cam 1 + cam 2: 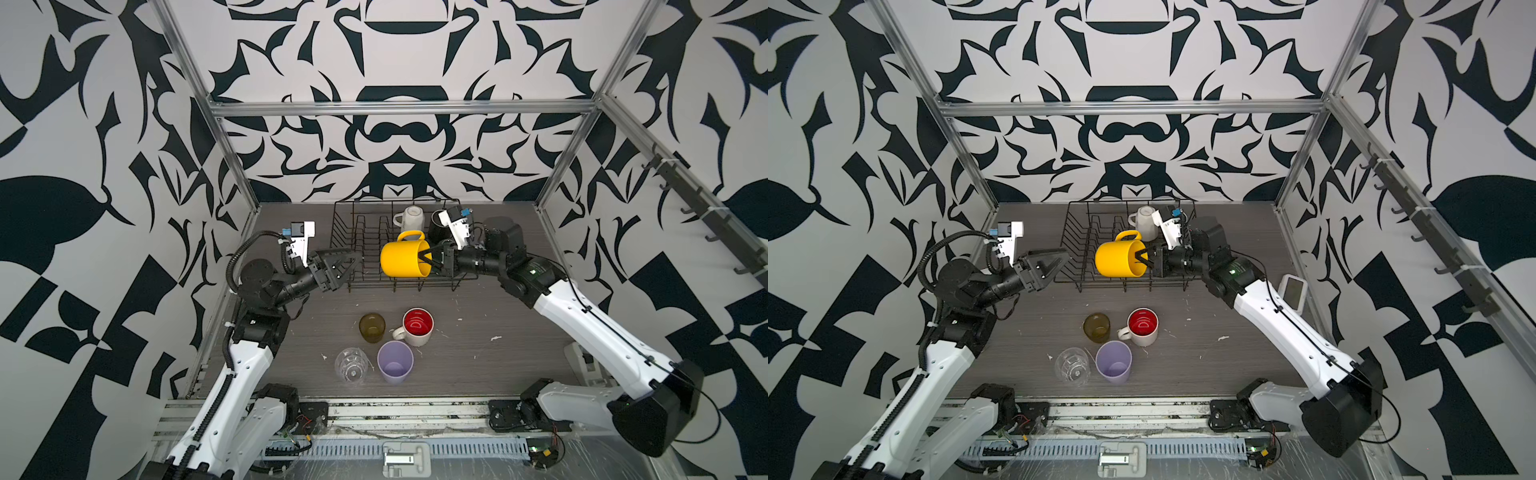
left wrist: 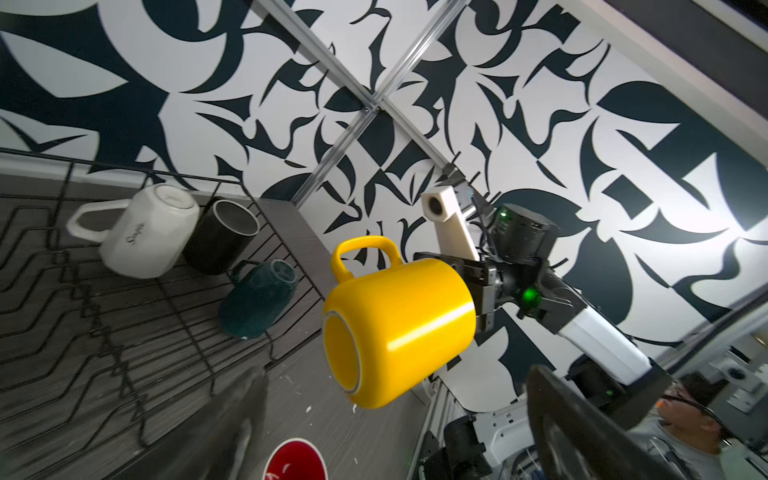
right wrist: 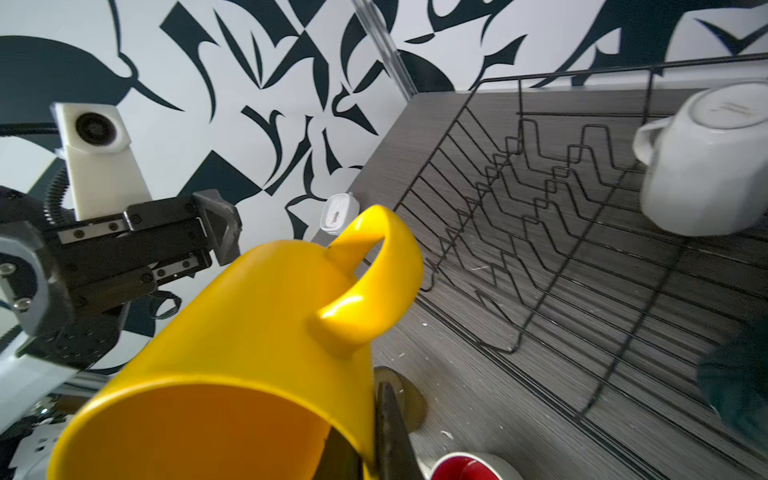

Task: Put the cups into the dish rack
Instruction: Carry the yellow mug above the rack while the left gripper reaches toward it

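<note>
The right pincer (image 1: 426, 257) is clenched on the rim of the yellow mug (image 1: 403, 259), one finger inside the mouth and one outside the wall. The mug hangs on its side in the air, handle up. Its body sticks out from the pincer toward the left pincer (image 1: 348, 268), and its base faces that way. It hangs over the near part of the dish rack (image 1: 341, 226) and does not touch the wires.

The left pincer is released, jaws spread wide and holding nothing. It is just beside the rack's end and apart from the mug's base.

Beyond the right pincer, in the rack's far corner, the white mug (image 1: 411, 218) and black mug (image 1: 436, 226) stand upside down. The teal mug (image 2: 257, 303) lies tilted next to them, close under the right pincer's wrist.

Below both pincers and nearer the arm bases, four cups stand upright on the desk (image 1: 478, 353). They are the amber glass (image 1: 372, 327), the red-inside white mug (image 1: 417, 326), the clear glass (image 1: 352, 365) and the lilac tumbler (image 1: 395, 361), all well apart from either pincer.
</note>
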{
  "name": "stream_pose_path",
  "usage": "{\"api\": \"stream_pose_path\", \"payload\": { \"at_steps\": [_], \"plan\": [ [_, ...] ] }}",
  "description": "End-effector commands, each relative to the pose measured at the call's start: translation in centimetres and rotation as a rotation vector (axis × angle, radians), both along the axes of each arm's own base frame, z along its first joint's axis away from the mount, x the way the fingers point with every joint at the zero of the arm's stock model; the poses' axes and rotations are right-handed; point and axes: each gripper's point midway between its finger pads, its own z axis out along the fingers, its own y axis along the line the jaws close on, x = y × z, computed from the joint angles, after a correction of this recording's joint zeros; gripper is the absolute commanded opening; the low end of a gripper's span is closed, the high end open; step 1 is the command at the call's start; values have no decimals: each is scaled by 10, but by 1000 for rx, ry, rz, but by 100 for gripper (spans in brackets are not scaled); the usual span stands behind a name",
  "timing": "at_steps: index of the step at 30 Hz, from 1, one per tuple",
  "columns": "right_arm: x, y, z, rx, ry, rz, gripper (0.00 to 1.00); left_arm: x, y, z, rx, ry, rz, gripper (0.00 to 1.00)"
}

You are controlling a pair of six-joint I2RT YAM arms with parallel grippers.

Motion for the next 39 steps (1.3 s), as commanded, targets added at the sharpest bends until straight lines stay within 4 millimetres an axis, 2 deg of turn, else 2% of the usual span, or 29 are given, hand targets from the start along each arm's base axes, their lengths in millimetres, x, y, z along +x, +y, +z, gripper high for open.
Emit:
{"api": "stream_pose_path", "payload": {
  "at_steps": [1, 5, 10, 16, 23, 30, 39],
  "plan": [
    [-14, 13, 76, 193, -186, 122, 0, -9, -6, 8, -31, -36, -76, 100],
    [-16, 19, 85, 241, -189, 159, 0, -12, -9, 8, -40, -41, -110, 99],
    [-15, 25, 85, 265, -180, 181, 0, -12, -14, 7, -38, -40, -134, 100],
    [-23, 36, 92, 292, -192, 233, 0, -10, -20, 1, -34, -22, -156, 100],
    [-31, 50, 88, 290, -182, 282, 0, -9, -26, -1, -35, -8, -184, 99],
    [-37, 56, 91, 288, -221, 310, 0, -19, -35, 2, -29, -24, -248, 99],
    [-43, 53, 98, 241, -428, 336, 0, -41, -44, 7, -22, -50, -356, 99]
  ]
}}
